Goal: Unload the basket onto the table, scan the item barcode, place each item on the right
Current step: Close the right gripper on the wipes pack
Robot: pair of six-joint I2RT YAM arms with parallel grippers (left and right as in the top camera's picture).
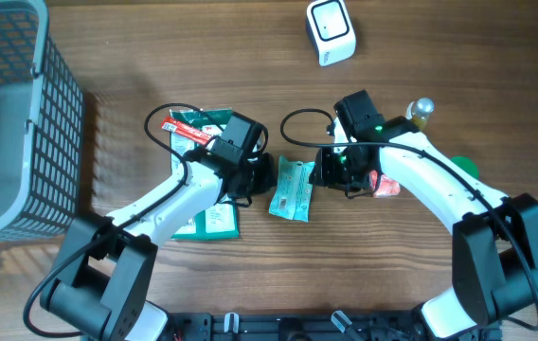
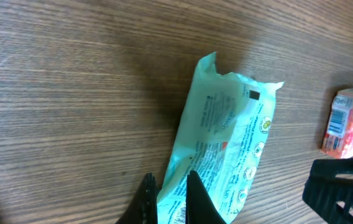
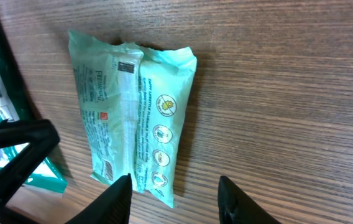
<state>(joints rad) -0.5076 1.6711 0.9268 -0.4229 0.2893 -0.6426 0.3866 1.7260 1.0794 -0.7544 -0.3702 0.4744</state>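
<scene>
Left tool (image 2: 170, 179) at edge of teal packet (image 2: 229, 134)

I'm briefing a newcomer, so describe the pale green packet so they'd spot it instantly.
On the table, find where the left hand and right hand nearly meet. The mint packet lies flat between them, paler than the dark green packs and the pink pack.

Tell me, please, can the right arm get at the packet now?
Probably yes. The right gripper hangs open close by one end of the packet, and nothing lies between them. The left gripper, shut, sits at the packet's other side and does not seem to block the way.
</scene>
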